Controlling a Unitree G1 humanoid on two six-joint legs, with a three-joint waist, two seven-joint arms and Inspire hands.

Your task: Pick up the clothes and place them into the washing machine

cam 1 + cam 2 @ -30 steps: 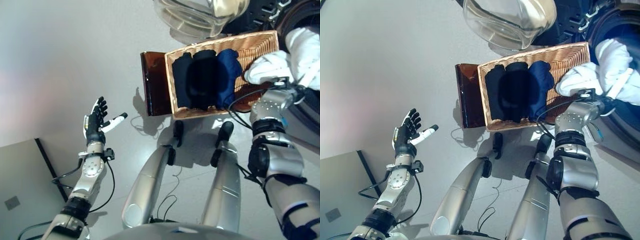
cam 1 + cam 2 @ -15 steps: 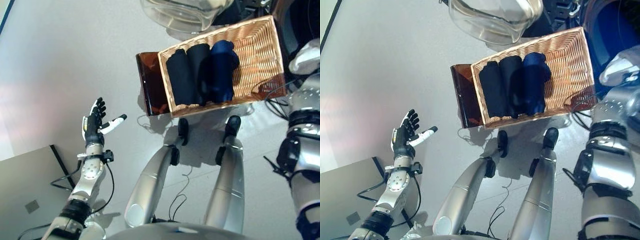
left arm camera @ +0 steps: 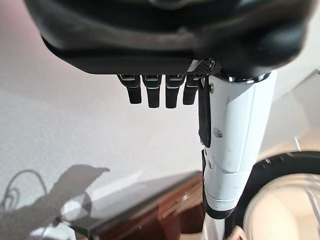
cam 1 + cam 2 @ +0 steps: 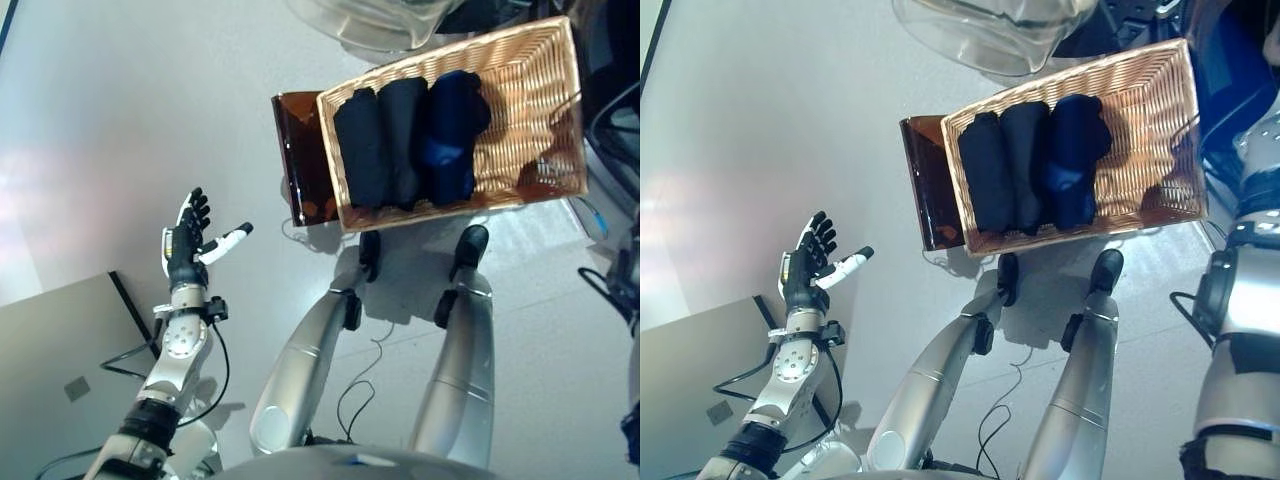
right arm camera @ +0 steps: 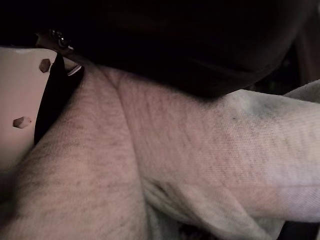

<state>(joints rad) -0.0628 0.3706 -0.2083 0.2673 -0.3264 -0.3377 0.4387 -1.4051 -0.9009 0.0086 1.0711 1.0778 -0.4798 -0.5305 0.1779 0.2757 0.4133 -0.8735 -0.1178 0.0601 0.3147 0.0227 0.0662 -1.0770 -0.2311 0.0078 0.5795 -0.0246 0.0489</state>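
Note:
A wicker basket [image 4: 530, 110] rests on a dark brown box [image 4: 298, 150] and holds folded dark navy and black clothes [image 4: 405, 140] side by side. My left hand [image 4: 188, 243] is open and empty, raised over the floor far left of the basket; its straight fingers [image 3: 150, 95] show in the left wrist view. My right arm [image 4: 1250, 300] reaches up along the right edge toward the washing machine opening [image 4: 1235, 90]. In the right wrist view my right hand [image 5: 175, 35] is shut on a light grey garment [image 5: 200, 150], pressed by the white-covered thumb [image 5: 20, 100].
The washing machine's glass door [image 4: 990, 25] hangs open just beyond the basket. A grey panel [image 4: 60, 350] lies on the floor at the lower left. Open grey floor [image 4: 120, 120] stretches left of the box.
My right hand has carried the light garment from the basket's right end off to the right, toward the machine. The camera has shifted. The left hand has stayed put.

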